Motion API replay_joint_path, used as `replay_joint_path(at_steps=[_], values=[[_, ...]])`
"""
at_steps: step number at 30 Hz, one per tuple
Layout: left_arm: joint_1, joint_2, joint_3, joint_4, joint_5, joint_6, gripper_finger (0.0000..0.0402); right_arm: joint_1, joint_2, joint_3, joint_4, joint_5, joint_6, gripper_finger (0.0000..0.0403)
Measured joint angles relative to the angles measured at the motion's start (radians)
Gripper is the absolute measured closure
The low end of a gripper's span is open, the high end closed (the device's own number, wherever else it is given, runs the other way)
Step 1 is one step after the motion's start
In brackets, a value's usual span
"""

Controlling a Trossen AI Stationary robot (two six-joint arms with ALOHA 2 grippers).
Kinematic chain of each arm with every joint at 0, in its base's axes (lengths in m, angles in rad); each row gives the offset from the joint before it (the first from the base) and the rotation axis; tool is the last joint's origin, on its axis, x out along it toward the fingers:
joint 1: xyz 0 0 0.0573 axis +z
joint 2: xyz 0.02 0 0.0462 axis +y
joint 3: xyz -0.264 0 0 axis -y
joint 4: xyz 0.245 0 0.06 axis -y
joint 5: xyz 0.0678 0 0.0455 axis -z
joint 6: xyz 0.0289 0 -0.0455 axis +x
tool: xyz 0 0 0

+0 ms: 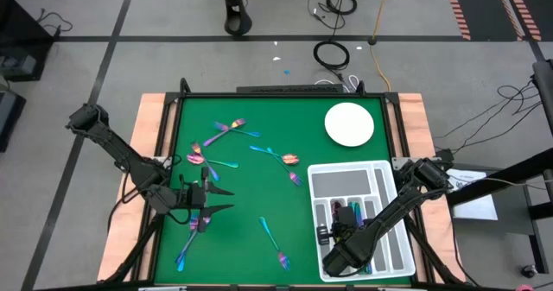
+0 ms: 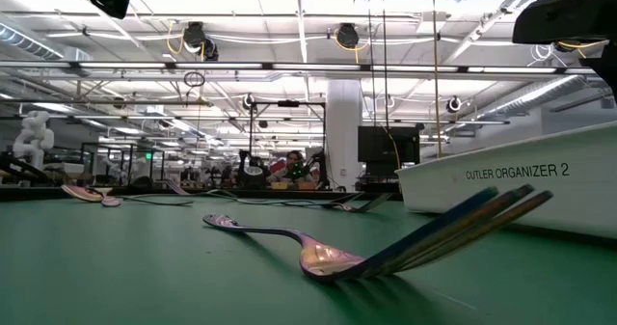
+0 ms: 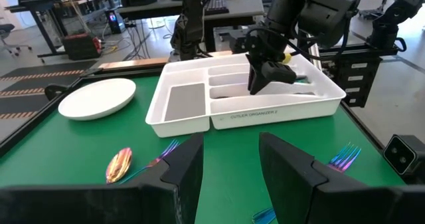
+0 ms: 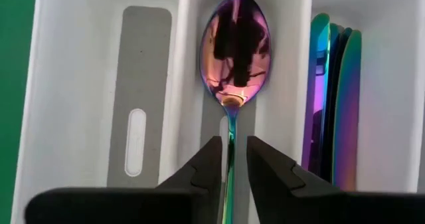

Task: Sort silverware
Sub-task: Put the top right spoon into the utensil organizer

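Several iridescent pieces of silverware lie loose on the green table: spoons (image 1: pixel 197 157) (image 1: pixel 289 159) at the middle left, forks (image 1: pixel 270 230) (image 1: pixel 186 248) nearer the front. My right gripper (image 4: pixel 234 164) points down into the white tray (image 1: pixel 354 213). It is open a little, one finger on each side of the handle of a spoon (image 4: pixel 234 48). That spoon lies bowl up along a narrow compartment. Knives (image 4: pixel 335 104) fill the compartment beside it. My left gripper (image 1: pixel 220 200) hovers open above the table's left half, with nothing between its fingers.
A round white plate (image 1: pixel 349 123) sits at the far right, behind the tray. The tray's wide far compartment (image 3: pixel 186 104) holds nothing. In the low view a fork (image 2: pixel 424 238) lies close in front, beside the tray's wall (image 2: pixel 511 185). Open green mat lies at the table's centre.
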Motion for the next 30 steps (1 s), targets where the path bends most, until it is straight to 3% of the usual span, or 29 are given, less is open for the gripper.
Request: replay_joint_path(at_steps=[12,19,30], values=[[0.000,0.000,0.000,0.000,0.000,-0.001,0.0253,-0.026,-0.005,0.074,-0.063,0.008,-0.131,0.0314],[0.000,0.000,0.000,0.000,0.000,-0.001,0.0253,-0.045,-0.005,0.146,-0.074,0.073,-0.266,0.0314],[0.000,0.000,0.000,-0.001,-0.017,0.029,0.0253,-0.102,-0.005,0.305,-0.072,0.166,-0.663,0.0314]])
